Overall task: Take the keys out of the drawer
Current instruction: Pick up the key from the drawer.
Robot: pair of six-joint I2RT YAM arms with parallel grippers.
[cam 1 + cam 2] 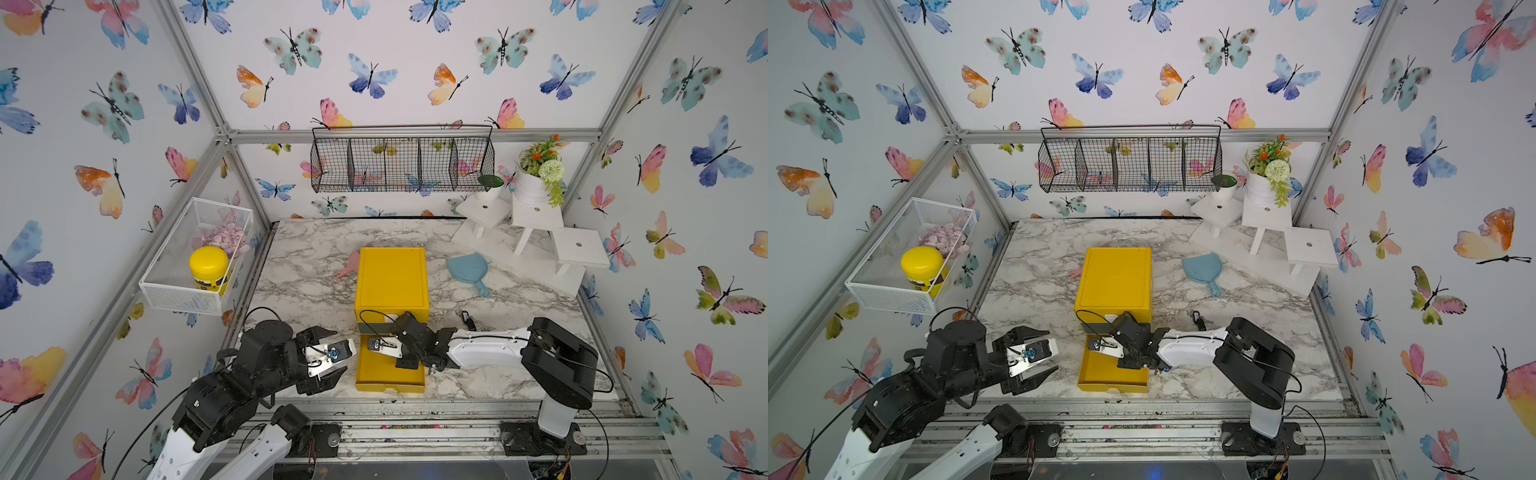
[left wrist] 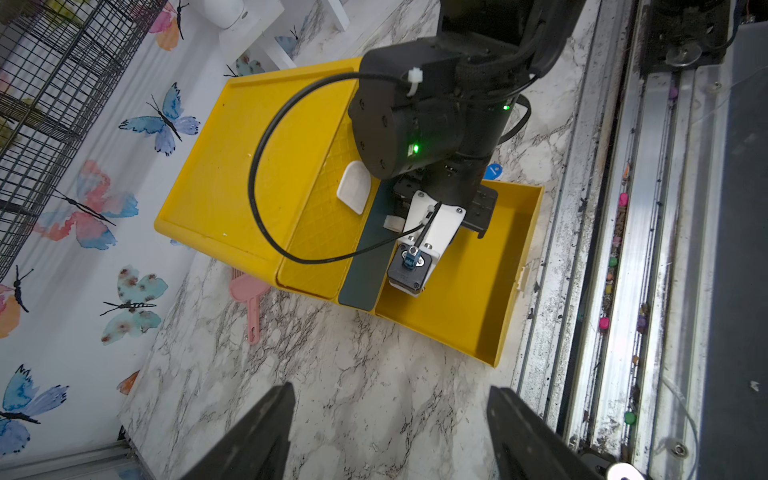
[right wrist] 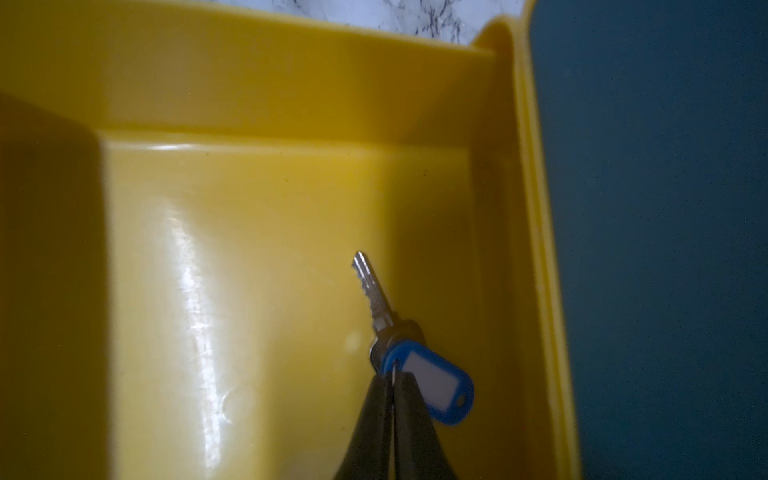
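Between the closed fingertips of the right pincer (image 3: 392, 376), right wrist view: ring of a blue-tagged key (image 3: 376, 291) is pinched; blade points away from the pincer, tag hangs beside one finger; whether the key has cleared the floor of the drawer (image 3: 249, 104) cannot be told; no other key is seen ahead of the pincer, though part of the floor is cut off.

Left wrist view: left pincer (image 2: 390, 395) is held wide open and empty above the marble tabletop (image 2: 332, 365); the pulled-out drawer lies ahead of it; a second blue tag (image 2: 493, 170) is glimpsed on the tabletop beyond the right arm (image 2: 436, 124), outside the drawer; its key is hidden.

Both top views: a black-tagged key (image 1: 468, 320) is seen on the tabletop behind the right pincer, beside the yellow cabinet (image 1: 390, 278); much of the drawer is covered by the arm.

Progress, as judged: one key certainly out, probably two; one gripped but not yet carried over the rim; no green tags are seen; whether any remain under the arm cannot be told.
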